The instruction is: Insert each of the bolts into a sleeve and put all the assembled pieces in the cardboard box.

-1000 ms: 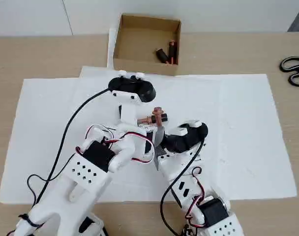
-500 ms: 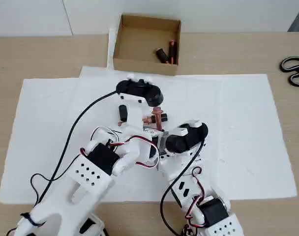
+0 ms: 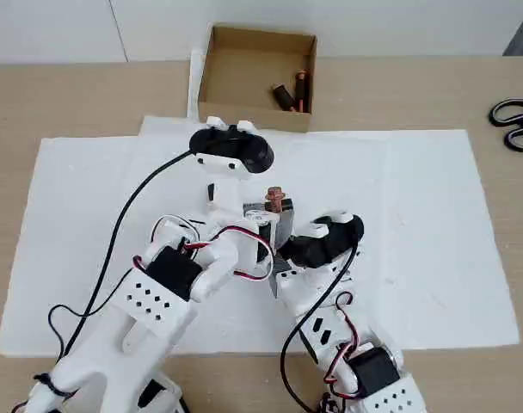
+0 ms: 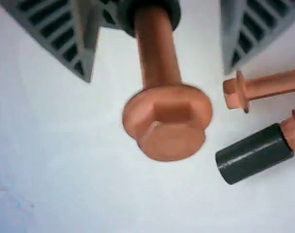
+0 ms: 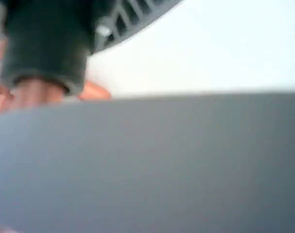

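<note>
A copper bolt (image 4: 167,121) sits with its shaft in a black sleeve (image 4: 150,9), its hex head toward the left wrist camera. My left gripper (image 3: 260,212) is open, with its grey fingers (image 4: 65,39) standing apart on either side of the piece. My right gripper (image 3: 283,231) is shut on the same sleeve (image 5: 45,48), from which the bolt (image 5: 31,92) sticks out. In the high view the bolt head (image 3: 274,195) shows between the two arms. On the paper lie a loose bolt (image 4: 264,87) and another sleeve (image 4: 254,153) with a bolt in it. The cardboard box (image 3: 218,69) holds assembled pieces (image 3: 292,93).
White paper (image 3: 433,224) covers the middle of the wooden table. A black sleeve (image 3: 212,194) lies on it beside the left arm. Scissors (image 3: 515,120) rest at the table's far right edge. The box stands just beyond the paper's far edge.
The left wrist swung right, then back left. The bolt between the grippers still points head up. The right arm stayed put.
</note>
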